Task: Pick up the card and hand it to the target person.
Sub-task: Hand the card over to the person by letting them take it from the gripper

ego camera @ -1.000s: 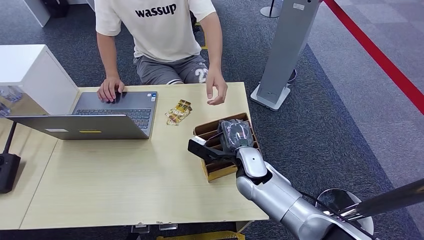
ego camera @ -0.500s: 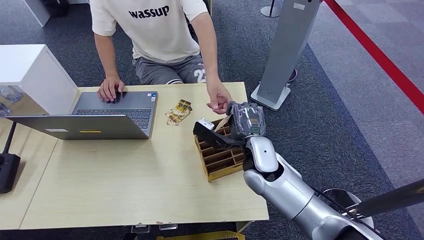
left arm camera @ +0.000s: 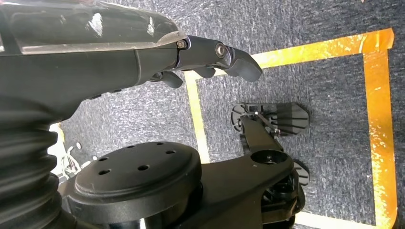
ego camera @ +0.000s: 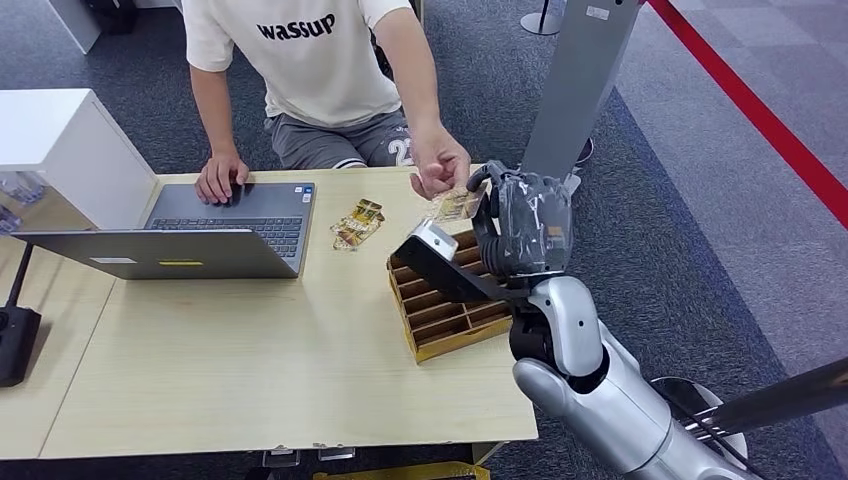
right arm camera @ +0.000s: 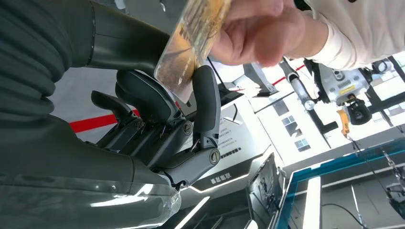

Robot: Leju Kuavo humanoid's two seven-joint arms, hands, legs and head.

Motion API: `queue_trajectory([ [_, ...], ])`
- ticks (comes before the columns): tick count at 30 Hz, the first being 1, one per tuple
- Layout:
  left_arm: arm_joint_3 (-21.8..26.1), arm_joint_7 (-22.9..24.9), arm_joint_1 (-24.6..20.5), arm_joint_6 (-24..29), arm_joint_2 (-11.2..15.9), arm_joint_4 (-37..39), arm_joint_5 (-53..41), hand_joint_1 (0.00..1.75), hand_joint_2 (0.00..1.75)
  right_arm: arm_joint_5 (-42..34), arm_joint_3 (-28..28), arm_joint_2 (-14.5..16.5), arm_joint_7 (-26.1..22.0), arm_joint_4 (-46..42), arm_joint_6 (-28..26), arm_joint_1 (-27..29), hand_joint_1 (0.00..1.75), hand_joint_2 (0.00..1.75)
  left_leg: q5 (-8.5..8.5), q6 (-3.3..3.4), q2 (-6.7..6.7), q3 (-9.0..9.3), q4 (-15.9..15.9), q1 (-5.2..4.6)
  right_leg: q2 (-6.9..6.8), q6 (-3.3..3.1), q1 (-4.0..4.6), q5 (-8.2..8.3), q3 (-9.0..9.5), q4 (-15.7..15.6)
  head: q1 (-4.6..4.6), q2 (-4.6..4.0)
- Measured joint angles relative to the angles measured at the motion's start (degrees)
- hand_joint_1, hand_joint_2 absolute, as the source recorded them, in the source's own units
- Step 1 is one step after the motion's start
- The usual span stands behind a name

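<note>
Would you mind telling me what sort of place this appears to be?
Probably an office lobby or reception desk: a person sits at a wooden table with an open laptop and a slotted card holder, on grey carpet beside a freestanding kiosk.

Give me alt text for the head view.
The right robot hand holds a gold card up to a seated person's hand, which is curled beside it, above a wooden card box on the table.
</note>
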Motion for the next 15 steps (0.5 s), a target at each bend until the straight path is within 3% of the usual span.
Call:
queue_trajectory([
  [4, 0.00, 0.00, -0.02, -1.12, -0.01, 0.00, 0.19, 0.00, 0.00, -0.41, -0.26, -0.06, -1.18, -1.07, -1.95, 2.05, 1.42, 1.75, 0.00, 0.00, 0.00, 0.00, 0.00, 0.00, 0.00, 0.00, 0.00, 0.00, 0.01, 0.00, -0.03, 0.00],
  [12, 0.00, -0.23, -0.13, -1.92, -0.02, 0.00, 0.60, 0.00, 0.00, -2.35, -0.41, 0.18, -2.83, 0.12, -2.67, 5.39, 1.35, 1.75, 0.00, 0.00, -0.02, -0.10, 0.00, 0.00, -0.04, 0.00, 0.00, 0.00, -0.03, 0.00, -0.05, 0.00],
  [15, 0.00, -0.49, -0.15, -1.87, -0.02, 0.00, 1.01, 0.00, 0.00, -2.64, -0.66, 0.28, -3.03, 0.96, -2.67, 5.96, 0.48, 1.75, 0.00, 0.00, -0.03, -0.15, 0.00, 0.00, -0.05, 0.00, 0.00, 0.00, -0.07, 0.00, -0.01, 0.00],
])
